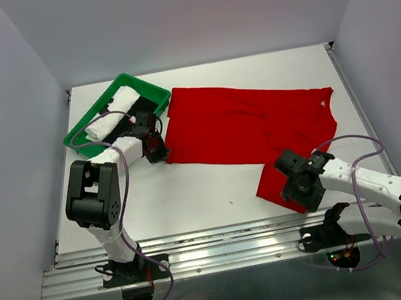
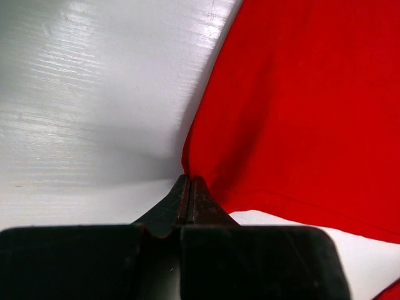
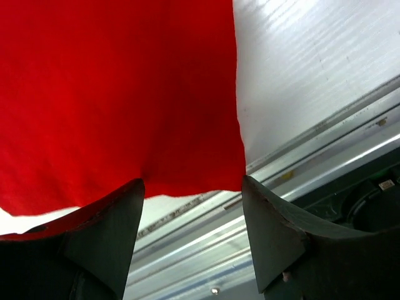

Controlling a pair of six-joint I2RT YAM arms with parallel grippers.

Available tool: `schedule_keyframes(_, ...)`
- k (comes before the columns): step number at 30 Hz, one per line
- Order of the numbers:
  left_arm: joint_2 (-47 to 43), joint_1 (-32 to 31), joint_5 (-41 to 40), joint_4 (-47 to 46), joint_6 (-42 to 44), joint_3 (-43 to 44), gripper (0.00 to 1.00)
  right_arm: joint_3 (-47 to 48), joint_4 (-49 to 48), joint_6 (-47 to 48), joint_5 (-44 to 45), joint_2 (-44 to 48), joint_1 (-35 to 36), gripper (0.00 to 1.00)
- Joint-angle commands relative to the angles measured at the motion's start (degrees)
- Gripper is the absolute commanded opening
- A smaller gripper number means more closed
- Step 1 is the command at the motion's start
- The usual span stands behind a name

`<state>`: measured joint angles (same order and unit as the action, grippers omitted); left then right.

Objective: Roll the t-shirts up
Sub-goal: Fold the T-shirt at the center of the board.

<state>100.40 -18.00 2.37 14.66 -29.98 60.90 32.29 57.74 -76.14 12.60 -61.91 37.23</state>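
Observation:
A bright red t-shirt (image 1: 242, 123) lies spread flat across the middle of the table. My left gripper (image 1: 156, 151) sits at its near left corner. In the left wrist view the gripper (image 2: 189, 181) is shut, with the edge of the red cloth (image 2: 300, 112) pinched at its tips. My right gripper (image 1: 292, 192) is over the shirt's near right corner. In the right wrist view it (image 3: 192, 180) stands open, and the red hem (image 3: 112, 94) lies between the two fingertips. A rolled white t-shirt (image 1: 112, 111) rests in the tray.
A green plastic tray (image 1: 85, 145) stands at the back left, just behind my left arm. The metal rail (image 1: 226, 250) runs along the table's near edge, close under my right gripper. White walls enclose the table on three sides.

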Motion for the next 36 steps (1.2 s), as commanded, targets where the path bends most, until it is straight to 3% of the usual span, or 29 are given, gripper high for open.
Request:
schedule_keyframes(1,-2.3,-0.4,0.4,1.1,1.1,2.0,0.0,-0.7,-3.9,-5.2,6.0,1.2,0.6,0.68)
schedule_keyframes(5,-2.4,-0.4,0.4,1.3,1.1,2.0,0.0,-3.1,-7.4,-5.0,8.6,0.9,0.6,0.66)
schedule_keyframes(7,-2.5,-0.4,0.0,1.7,1.2,2.1,0.0,-3.7,-8.9,-4.5,10.2,0.4,0.6,0.59)
schedule_keyframes(10,-2.8,-0.4,-0.2,2.1,1.4,2.3,0.0,-4.6,-9.9,-3.9,10.5,-0.4,0.6,0.44)
schedule_keyframes(14,-3.3,-0.4,-0.3,2.5,1.5,2.4,0.0,-4.8,-9.3,-4.4,10.6,1.2,0.6,0.13)
schedule_keyframes(17,-3.6,-0.4,-0.6,3.0,1.5,2.6,0.0,-2.6,-7.3,-3.9,11.5,4.0,0.6,0.06)
schedule_keyframes(21,-5.4,-0.4,-0.6,4.2,1.6,2.6,0.0,1.1,-3.5,-1.2,11.6,6.2,0.6,0.01)
schedule_keyframes(28,-9.3,-0.4,1.0,5.6,1.7,-1.2,0.0,5.1,-2.2,8.2,4.4,4.3,0.6,0.01)
schedule_keyframes(36,-15.1,-0.5,0.4,5.8,1.1,-7.5,0.0,12.6,3.4,11.5,4.4,4.6,0.6,0.01)
